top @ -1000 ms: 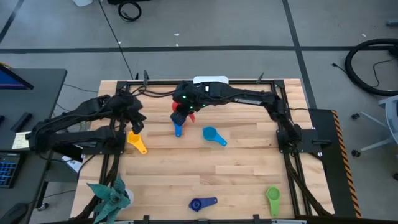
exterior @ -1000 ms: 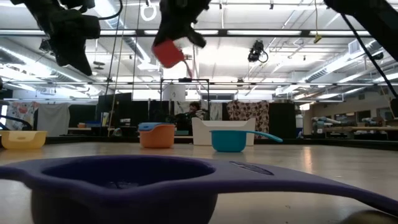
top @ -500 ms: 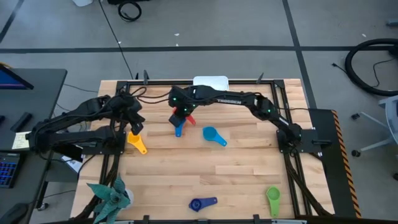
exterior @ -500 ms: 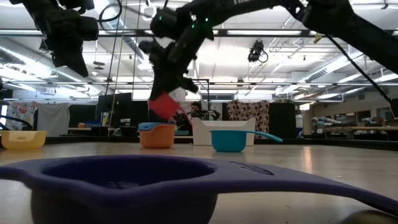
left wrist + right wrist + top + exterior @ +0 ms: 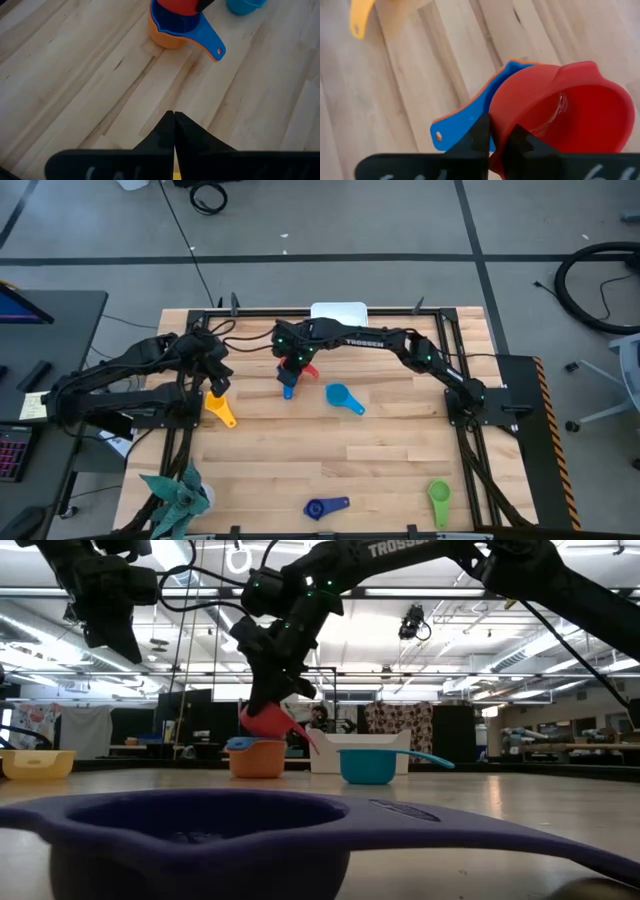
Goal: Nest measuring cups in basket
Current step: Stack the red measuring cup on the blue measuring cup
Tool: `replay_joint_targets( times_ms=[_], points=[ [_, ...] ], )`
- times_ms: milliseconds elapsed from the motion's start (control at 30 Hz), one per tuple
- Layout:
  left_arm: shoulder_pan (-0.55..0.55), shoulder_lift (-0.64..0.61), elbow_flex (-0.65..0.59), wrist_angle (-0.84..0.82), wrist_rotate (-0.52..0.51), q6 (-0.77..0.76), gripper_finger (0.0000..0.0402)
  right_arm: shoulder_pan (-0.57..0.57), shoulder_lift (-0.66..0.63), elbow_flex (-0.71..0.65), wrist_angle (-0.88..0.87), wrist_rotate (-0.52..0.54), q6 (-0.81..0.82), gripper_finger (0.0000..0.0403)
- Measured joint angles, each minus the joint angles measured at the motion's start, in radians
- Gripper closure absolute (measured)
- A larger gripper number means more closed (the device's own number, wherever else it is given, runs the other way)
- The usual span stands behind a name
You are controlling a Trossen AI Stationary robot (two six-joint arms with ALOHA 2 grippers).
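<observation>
Between your right gripper's (image 5: 497, 137) jaws sits the rim of the red cup (image 5: 565, 120), pinched tight, and over the last second you have brought it down from well above the counter (image 5: 330, 460) to just over the stacked pair beneath: the medium blue cup (image 5: 187, 30) seated in the orange cup (image 5: 165, 40). Judging by the low view, the red bowl now hangs tilted right at the stack's mouth, so the nesting step looks nearly ready for release, though whether it touches the blue rim you cannot tell. Off to one side of those jaws lies the light blue cup (image 5: 343, 397); farther out are the yellow cup (image 5: 220, 410), the dark blue cup (image 5: 325, 507) and the green cup (image 5: 439, 500). Your left gripper (image 5: 173, 130) waits beside the yellow cup, jaws closed on nothing. Behind the right arm, the basket (image 5: 338, 310) is partly covered and holds no visible cups. Only seven cups show.
</observation>
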Motion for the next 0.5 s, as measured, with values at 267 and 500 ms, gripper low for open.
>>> replay_joint_targets(
  times_ms=[267,500],
  points=[
    [0.000,0.000,0.000,0.000,0.000,0.000,0.0397,0.003,0.000,0.000,-0.001,-0.015,-0.035,0.0325],
    [0.000,0.000,0.000,0.000,0.000,0.000,0.0397,0.002,-0.002,0.000,-0.001,-0.035,-0.034,0.0310]
  ],
)
